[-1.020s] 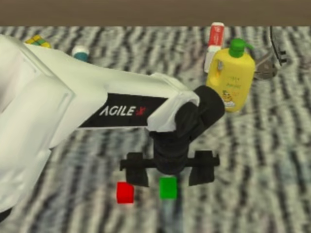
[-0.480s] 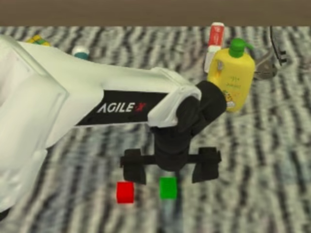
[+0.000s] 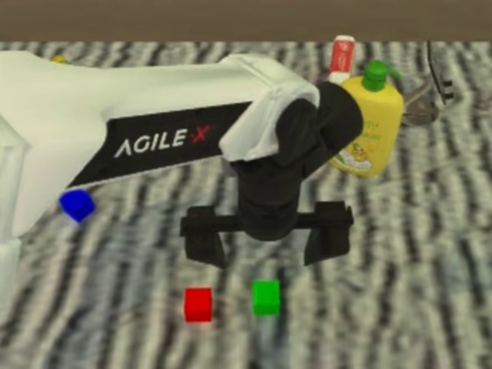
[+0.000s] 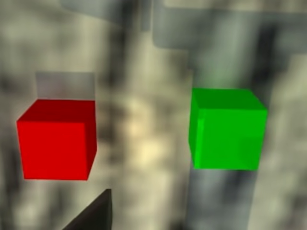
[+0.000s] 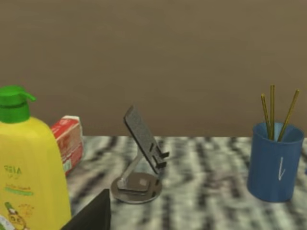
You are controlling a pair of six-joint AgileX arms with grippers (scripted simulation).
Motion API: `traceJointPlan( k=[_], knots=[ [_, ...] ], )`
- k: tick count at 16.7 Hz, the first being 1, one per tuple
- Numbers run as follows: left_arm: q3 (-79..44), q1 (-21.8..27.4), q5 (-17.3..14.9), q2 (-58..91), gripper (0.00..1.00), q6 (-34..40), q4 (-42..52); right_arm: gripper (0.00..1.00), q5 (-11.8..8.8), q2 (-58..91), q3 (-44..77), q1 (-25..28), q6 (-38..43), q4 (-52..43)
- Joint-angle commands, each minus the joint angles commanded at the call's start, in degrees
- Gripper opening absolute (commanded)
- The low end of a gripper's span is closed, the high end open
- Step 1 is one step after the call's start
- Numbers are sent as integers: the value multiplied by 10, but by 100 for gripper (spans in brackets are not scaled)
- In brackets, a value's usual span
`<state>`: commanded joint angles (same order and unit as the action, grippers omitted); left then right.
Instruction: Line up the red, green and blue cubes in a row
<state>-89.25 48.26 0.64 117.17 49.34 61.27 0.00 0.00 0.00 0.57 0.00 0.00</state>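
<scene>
Striped table (image 3: 430, 254): three cubes — red cube (image 3: 197, 304), green cube (image 3: 266, 297), blue cube (image 3: 77, 205).

The red cube (image 3: 197, 304) is bright red, the green cube (image 3: 266, 297) vivid green, the blue cube (image 3: 78, 205) deep blue. The table (image 3: 415, 254) wears a wavy grey-and-cream stripe. The left arm (image 3: 154, 127) is white with a black band lettered in white, and the left gripper (image 3: 266, 244) is black. The bottle (image 3: 370, 127) is yellow with a green pump; the cup (image 5: 274, 163) is blue.

"AGILE X" on left arm (image 3: 154, 123); bottle label perhaps illegible
</scene>
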Motion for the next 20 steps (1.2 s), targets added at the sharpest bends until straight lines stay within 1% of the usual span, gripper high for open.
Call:
traceJointPlan(
  k=[4, 6, 8, 11, 17, 20],
  knots=[
    [0, -1, 0, 2, 100, -7, -2, 100, 0, 0, 0, 0, 0, 0],
    [-3, -17, 0, 4, 100, -38, -3, 100, 0, 0, 0, 0, 0, 0],
    [-8, -47, 0, 10, 100, -93, -4, 100, 0, 0, 0, 0, 0, 0],
    [-14, -109, -1, 23, 100, -221, -1, 100, 0, 0, 0, 0, 0, 0],
    [-14, -266, -4, 47, 100, -551, 1, 100, 0, 0, 0, 0, 0, 0],
    [-13, -341, -5, 50, 100, -695, -3, 100, 0, 0, 0, 0, 0, 0]
  ],
)
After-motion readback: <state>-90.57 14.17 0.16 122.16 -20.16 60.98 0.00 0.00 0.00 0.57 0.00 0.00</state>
